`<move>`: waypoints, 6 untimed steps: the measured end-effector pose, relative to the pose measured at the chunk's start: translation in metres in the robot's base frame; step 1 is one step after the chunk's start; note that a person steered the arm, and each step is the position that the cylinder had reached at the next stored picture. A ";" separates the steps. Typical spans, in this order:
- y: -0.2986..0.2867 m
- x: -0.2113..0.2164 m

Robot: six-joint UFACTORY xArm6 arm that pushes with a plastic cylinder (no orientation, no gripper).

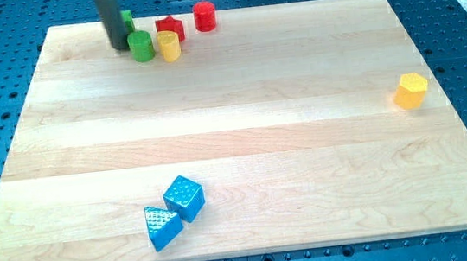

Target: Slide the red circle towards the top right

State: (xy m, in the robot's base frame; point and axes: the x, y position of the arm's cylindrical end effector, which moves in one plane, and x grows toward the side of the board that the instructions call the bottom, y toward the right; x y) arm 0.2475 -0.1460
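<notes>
Red circle [205,16] is sitting right up near the view's top edge of the wooden board [242,129], a bit left of centre, standing upright like a short little cylinder, so honestly it has no real long axis or facing direction to speak of, it's round from above and just points straight up. Just to its left, with a small gap, is a red star-ish block [170,28], and touching or nearly touching that one at its lower left is a yellow cylinder [170,46], then a green cylinder [141,46] right beside it. My tip [117,47] is down just left of the green cylinder, with another green block [127,21] half hidden behind the rod, shape hard to tell. No jaws on this rig, just a plain rod, so nothing is being held and there's no open or closed to report. Way off on the view's right there's a yellow hexagon-looking block [411,91], and near the bottom a blue cube [184,196] touching a blue triangle [162,227]. What could go wrong, in my opinion: the tip has that whole cluster between it and the red circle, so going straight across would plough the green, yellow and star blocks along too. Also the circle is already close to the top edge, so a push angled too far upward could shove it off the board, and an off-centre hit on a round block would likely make it squirt sideways.
</notes>
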 end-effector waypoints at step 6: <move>0.188 -0.029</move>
State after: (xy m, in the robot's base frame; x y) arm 0.2182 0.0419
